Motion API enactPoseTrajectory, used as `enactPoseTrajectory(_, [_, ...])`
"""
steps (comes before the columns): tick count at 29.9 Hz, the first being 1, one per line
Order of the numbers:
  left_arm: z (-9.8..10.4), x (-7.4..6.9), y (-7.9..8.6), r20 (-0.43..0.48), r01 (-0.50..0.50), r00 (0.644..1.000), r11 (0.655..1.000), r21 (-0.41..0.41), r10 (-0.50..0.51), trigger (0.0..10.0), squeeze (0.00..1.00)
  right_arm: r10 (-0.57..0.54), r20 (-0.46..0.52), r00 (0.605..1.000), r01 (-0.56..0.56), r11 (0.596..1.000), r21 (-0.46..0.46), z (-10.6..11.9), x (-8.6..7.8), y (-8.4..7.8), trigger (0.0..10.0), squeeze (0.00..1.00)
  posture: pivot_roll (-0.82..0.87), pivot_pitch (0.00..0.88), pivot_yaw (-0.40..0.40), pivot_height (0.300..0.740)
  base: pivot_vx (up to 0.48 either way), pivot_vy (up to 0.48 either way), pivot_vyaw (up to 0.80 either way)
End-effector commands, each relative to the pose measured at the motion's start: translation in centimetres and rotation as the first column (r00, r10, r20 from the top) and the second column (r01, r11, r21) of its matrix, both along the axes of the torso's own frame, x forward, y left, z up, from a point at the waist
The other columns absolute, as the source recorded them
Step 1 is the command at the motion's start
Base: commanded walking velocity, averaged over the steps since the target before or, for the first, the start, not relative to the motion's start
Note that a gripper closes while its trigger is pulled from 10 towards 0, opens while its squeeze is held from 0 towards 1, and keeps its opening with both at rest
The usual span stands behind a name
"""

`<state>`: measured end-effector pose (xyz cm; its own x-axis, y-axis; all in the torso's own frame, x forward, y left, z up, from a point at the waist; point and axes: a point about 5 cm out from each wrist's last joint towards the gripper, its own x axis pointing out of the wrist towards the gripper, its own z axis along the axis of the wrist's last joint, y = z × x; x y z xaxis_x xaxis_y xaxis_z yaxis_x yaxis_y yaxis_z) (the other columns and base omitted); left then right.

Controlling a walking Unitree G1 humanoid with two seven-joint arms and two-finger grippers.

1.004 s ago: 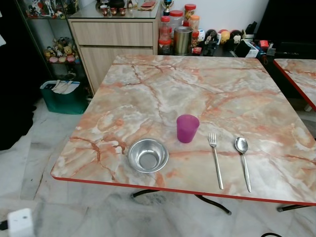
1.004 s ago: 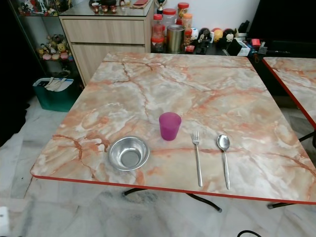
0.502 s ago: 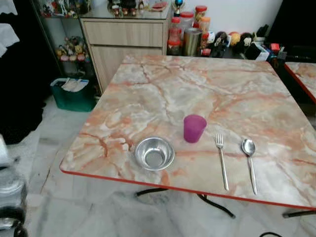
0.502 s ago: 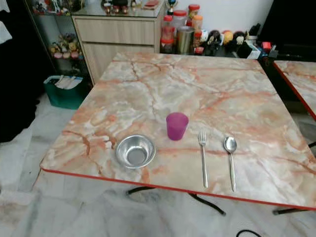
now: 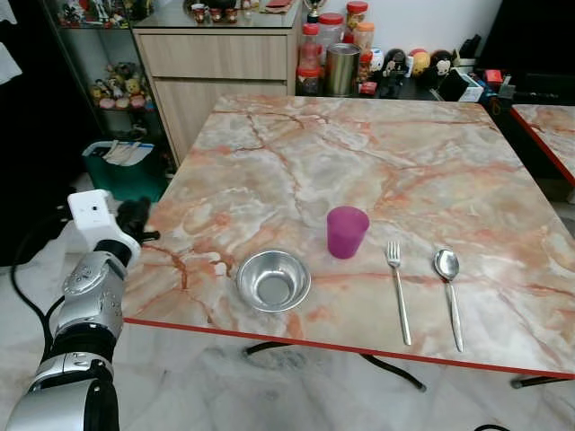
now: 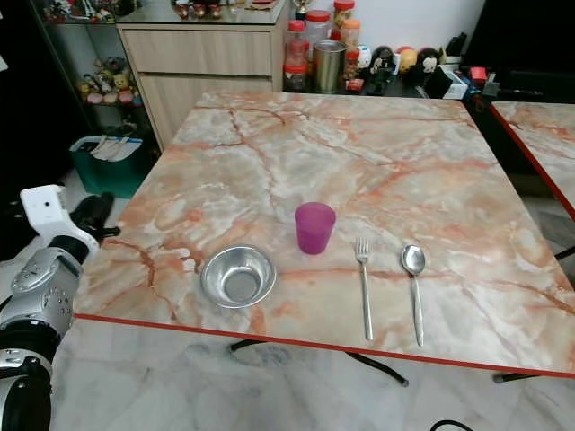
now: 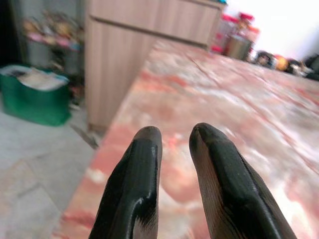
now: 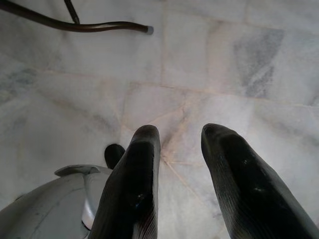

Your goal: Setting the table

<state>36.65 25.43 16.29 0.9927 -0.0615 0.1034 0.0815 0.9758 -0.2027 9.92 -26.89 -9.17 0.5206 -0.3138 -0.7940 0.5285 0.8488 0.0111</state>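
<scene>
A steel bowl (image 5: 273, 280) sits near the front edge of the marble table (image 5: 359, 153). Just behind it, to the right, stands a purple cup (image 5: 347, 232). Further right, a fork (image 5: 397, 289) and a spoon (image 5: 448, 294) lie side by side, handles toward me. My left gripper (image 5: 135, 218) is raised beside the table's left edge, well to the left of the bowl. In the left wrist view it (image 7: 174, 134) points along the tabletop, fingers slightly apart and holding nothing. My right gripper (image 8: 182, 132) hangs over the floor, open and empty.
A wooden cabinet (image 5: 216, 63) stands behind the table, with jars and a metal tin (image 5: 340, 68) next to it. A green bin (image 5: 121, 166) sits on the floor at the left. A second table's corner (image 5: 544, 126) is at the right. Table legs (image 8: 75, 24) cross the marble floor.
My left arm has risen into view at the table's left edge. The camera has shifted; the bowl, cup, fork and spoon keep their places on the table.
</scene>
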Motion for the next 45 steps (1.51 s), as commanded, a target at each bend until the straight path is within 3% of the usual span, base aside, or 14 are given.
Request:
enactPoseTrajectory(1, [-0.2,0.0,-1.0,-0.028,0.091,0.995,0.996,0.018,-0.091,10.0,0.00,0.000,-0.019,1.000,0.000,1.000,0.004,-0.2,-0.6,0.1,10.0,0.00,0.08,0.115,0.013,0.740,0.000,0.000,0.00])
enactPoseTrajectory(9, [-0.2,-0.1,-3.4,-0.042,0.262,0.964,0.965,-0.020,-0.263,10.0,0.00,-0.001,-0.019,1.000,0.001,1.000,0.004,-0.2,-0.6,0.1,10.0,0.00,0.08,0.117,0.014,0.740,0.000,0.000,0.00])
enactPoseTrajectory(11, [-0.3,-0.2,-4.4,-0.058,0.317,0.947,0.949,0.006,-0.316,10.0,0.00,-0.001,-0.018,1.000,0.001,1.000,0.004,-0.2,-0.6,0.1,10.0,0.00,0.08,0.119,0.013,0.740,0.000,0.000,0.00])
enactPoseTrajectory(17, [-0.7,-0.1,-5.4,-0.100,0.336,0.938,0.941,0.027,-0.332,10.0,0.00,0.000,-0.019,1.000,0.000,1.000,0.003,-0.2,-0.6,0.1,10.0,0.00,0.08,0.119,0.012,0.740,0.000,0.000,0.00])
enactPoseTrajectory(20, [-1.0,0.0,-7.2,-0.130,0.387,0.916,0.921,0.038,-0.380,10.0,0.00,0.000,-0.017,1.000,0.000,1.000,0.002,-0.2,-0.5,0.0,10.0,0.00,0.08,0.117,0.012,0.740,0.000,0.000,0.00])
enactPoseTrajectory(29, [-1.8,-0.2,-9.2,-0.201,0.452,0.878,0.890,0.053,-0.434,10.0,0.00,0.001,-0.017,1.000,-0.001,1.000,0.002,-0.1,-0.5,0.0,10.0,0.00,0.08,0.120,0.012,0.740,0.000,0.000,0.00])
enactPoseTrajectory(32, [-1.9,-0.2,-9.3,-0.211,0.442,0.880,0.896,0.037,-0.426,10.0,0.00,0.003,-0.017,1.000,-0.003,1.000,0.002,-0.1,-0.5,0.0,10.0,0.00,0.08,0.121,0.013,0.740,0.000,0.000,0.00])
enactPoseTrajectory(33, [-1.9,-0.2,-9.3,-0.211,0.442,0.880,0.896,0.035,-0.425,10.0,0.28,0.003,-0.017,1.000,-0.003,1.000,0.002,-0.2,-0.5,0.0,10.0,0.00,0.08,0.121,0.013,0.740,0.000,0.000,0.00])
enactPoseTrajectory(34, [-1.9,-0.2,-9.4,-0.212,0.438,0.881,0.899,0.026,-0.423,10.0,1.00,0.003,-0.017,1.000,-0.003,1.000,0.002,-0.2,-0.5,0.0,10.0,0.00,0.08,0.121,0.014,0.740,0.000,0.000,0.00])
enactPoseTrajectory(45, [-2.2,-0.2,-10.1,-0.240,0.460,0.857,0.887,-0.045,-0.457,10.0,1.00,0.002,-0.018,1.000,-0.002,1.000,0.002,-0.2,-0.6,0.0,10.0,0.00,0.08,0.123,0.016,0.740,0.000,0.000,0.00])
